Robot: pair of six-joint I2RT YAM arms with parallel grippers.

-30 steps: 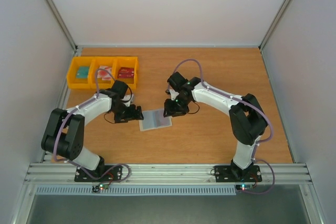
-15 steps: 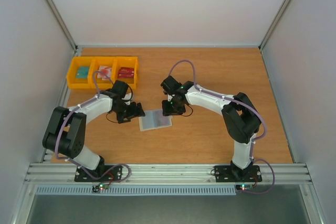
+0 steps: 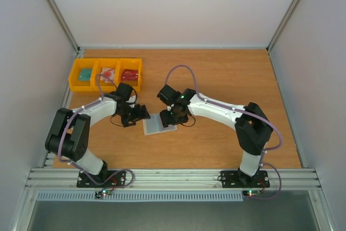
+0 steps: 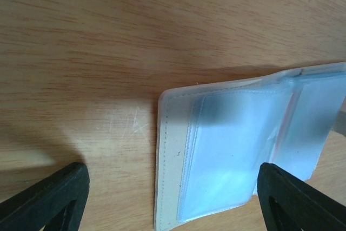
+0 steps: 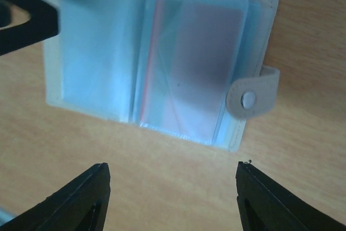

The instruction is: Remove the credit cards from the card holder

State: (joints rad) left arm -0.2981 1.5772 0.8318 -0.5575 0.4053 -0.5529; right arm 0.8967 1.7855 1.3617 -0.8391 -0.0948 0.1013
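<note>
The card holder lies open and flat on the table, pale blue-grey inside with clear pockets. In the right wrist view, the holder has a whitish-pink credit card with a red edge in its right pocket, and the snap tab sticks out on the right. My right gripper hovers over the holder's far edge, open and empty. My left gripper is open at the holder's left edge. In the left wrist view the holder's cream left edge lies between the fingers.
Three yellow bins stand in a row at the back left, each with small items inside. The left gripper's black finger shows at the top left of the right wrist view. Grey walls enclose the wooden table.
My right gripper has moved left, from the holder's right edge to above its far edge. My left gripper has shifted slightly toward the holder. The holder has not moved.
</note>
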